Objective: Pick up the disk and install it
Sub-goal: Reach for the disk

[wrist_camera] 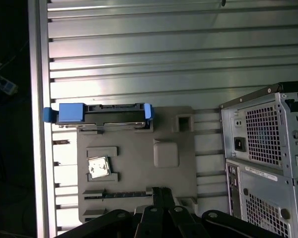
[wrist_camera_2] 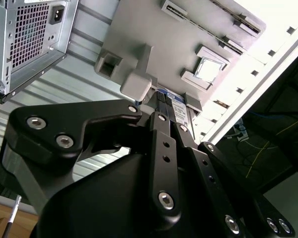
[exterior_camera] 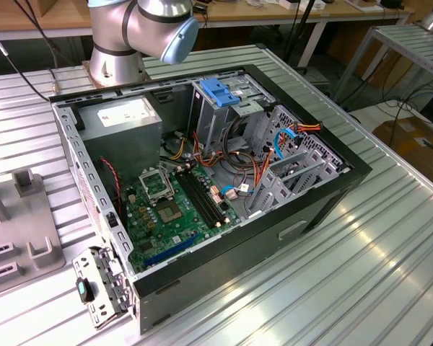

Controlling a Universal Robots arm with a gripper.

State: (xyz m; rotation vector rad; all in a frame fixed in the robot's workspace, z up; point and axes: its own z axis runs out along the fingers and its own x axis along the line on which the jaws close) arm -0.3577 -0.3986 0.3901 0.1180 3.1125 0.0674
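The disk [wrist_camera: 100, 117] stands on edge in a slot at the far end of a grey fixture plate [wrist_camera: 134, 163], its blue carrier frame showing at both ends. In the first wrist view my gripper [wrist_camera: 155, 191] hovers over the plate's near end, well short of the disk, fingertips close together with nothing between them. In the second wrist view the gripper [wrist_camera_2: 165, 111] points at the same plate [wrist_camera_2: 154, 29], and a strip of the disk's blue-banded label [wrist_camera_2: 175, 107] shows just past the fingertips.
The open computer case [exterior_camera: 202, 180] lies on the ribbed metal table, with a light-blue bracket [exterior_camera: 220, 92] atop its drive cage. Its rear panel [wrist_camera: 263, 158] stands beside the fixture plate. A processor chip [wrist_camera: 98, 167] rests in a plate pocket. The table edge [wrist_camera: 39, 124] runs close to the disk.
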